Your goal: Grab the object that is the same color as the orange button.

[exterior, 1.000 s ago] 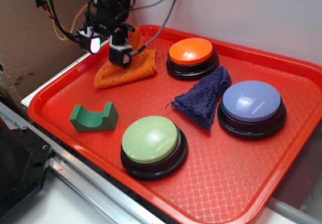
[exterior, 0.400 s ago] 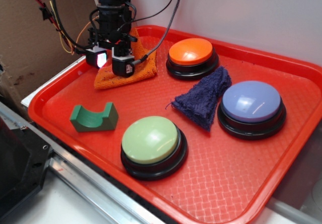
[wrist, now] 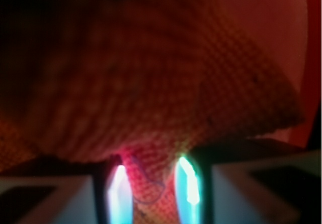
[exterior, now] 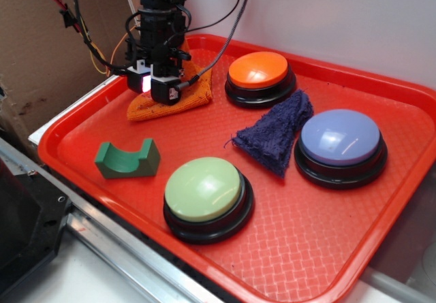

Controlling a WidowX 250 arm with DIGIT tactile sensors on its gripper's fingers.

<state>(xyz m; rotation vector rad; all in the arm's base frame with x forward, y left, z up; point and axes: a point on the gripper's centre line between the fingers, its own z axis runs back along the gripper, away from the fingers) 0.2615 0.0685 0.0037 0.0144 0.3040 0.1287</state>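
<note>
The object, an orange knitted cloth (exterior: 195, 92), lies at the tray's back left corner, left of the orange button (exterior: 257, 69). My gripper (exterior: 155, 89) stands at a slight tilt on the cloth's middle, fingers drawn close with a fold between them. In the wrist view the orange cloth (wrist: 151, 83) fills the frame, and a bunched ridge of it lies between the two glowing pads (wrist: 188, 183) of the gripper (wrist: 153, 189). The cloth's middle is hidden behind the fingers in the exterior view.
On the red tray (exterior: 306, 248) are a dark purple cloth (exterior: 276, 129), a lavender-blue button (exterior: 340, 137), a pale green button (exterior: 203, 188) and a green curved block (exterior: 127, 158). Cardboard (exterior: 41, 44) stands at the left, a white wall behind.
The fingers have drawn together on the orange cloth, from wide apart to about a third open, still closing. The gripper sits slightly lower; the cloth has bunched a little.
</note>
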